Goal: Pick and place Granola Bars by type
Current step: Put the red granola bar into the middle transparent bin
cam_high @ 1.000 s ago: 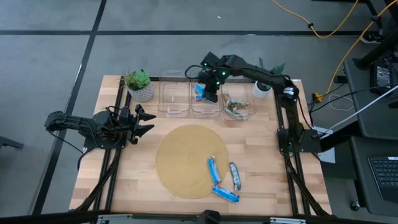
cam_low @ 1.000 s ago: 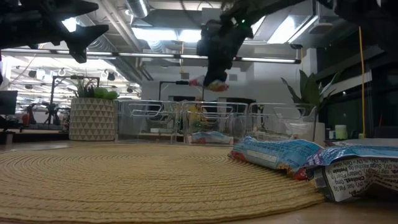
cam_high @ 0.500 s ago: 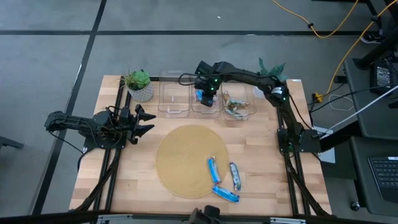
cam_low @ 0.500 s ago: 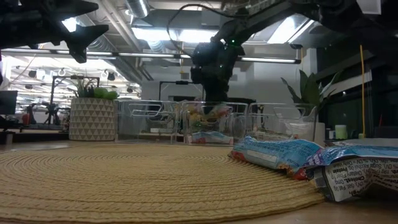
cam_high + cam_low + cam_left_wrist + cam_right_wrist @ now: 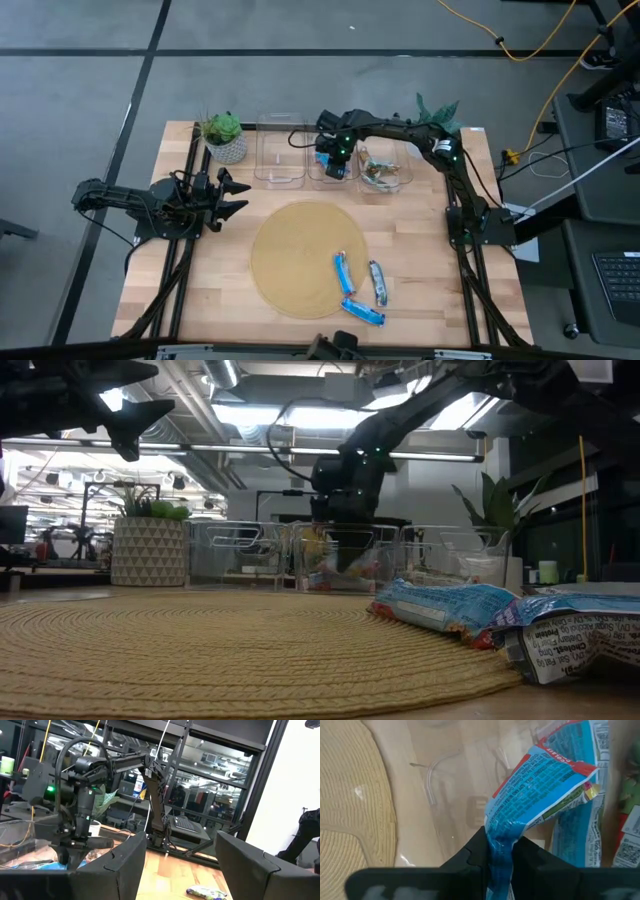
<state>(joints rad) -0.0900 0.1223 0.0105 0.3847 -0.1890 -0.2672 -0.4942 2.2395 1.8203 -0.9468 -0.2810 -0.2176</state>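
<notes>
Blue granola bar pinched by right fingers, inside middle bin

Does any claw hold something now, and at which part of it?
Yes. The right claw pinches one end of a blue bar, low inside the middle bin. The left claw holds nothing.
</notes>
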